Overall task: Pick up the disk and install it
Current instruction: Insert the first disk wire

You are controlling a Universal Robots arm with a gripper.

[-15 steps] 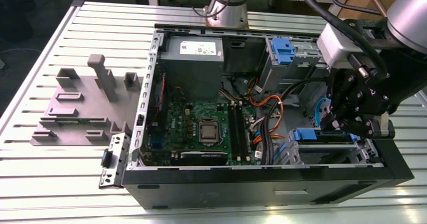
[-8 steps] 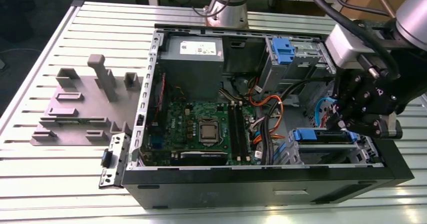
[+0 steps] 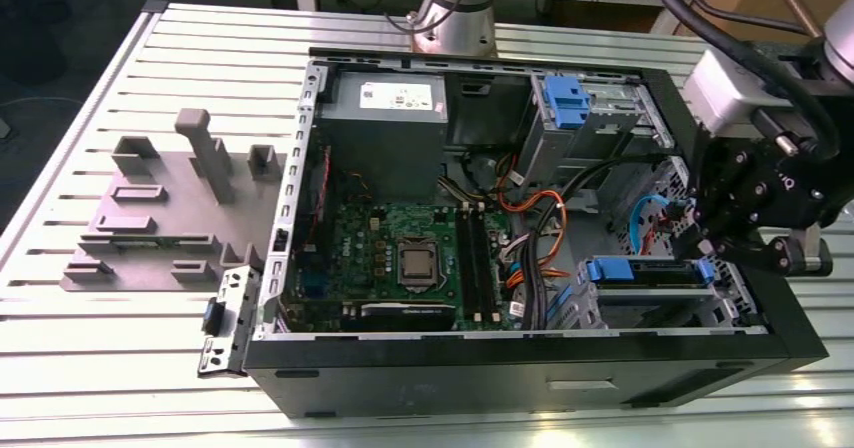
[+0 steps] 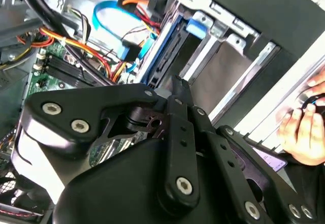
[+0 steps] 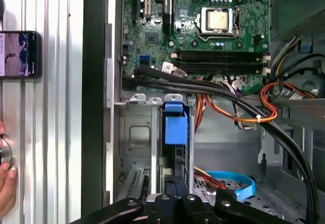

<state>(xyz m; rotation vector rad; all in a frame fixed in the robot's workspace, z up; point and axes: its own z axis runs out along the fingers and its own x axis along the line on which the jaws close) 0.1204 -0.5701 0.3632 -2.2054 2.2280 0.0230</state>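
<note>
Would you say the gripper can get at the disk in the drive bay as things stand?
Probably yes: the gripper sits right at the disk, which stands in the open case's drive bay, with no cable crossing between them.

The gripper (image 3: 727,251) is matte black, built of angular linkage plates studded with silver screws, under a white wrist block trailing black cables.

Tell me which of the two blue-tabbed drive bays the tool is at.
The lower bay with the blue tab, at the case's front corner beside the tool. The other blue tab sits higher, next to the power supply.

Legible text: the white letters "IQ" on the gripper.
</note>
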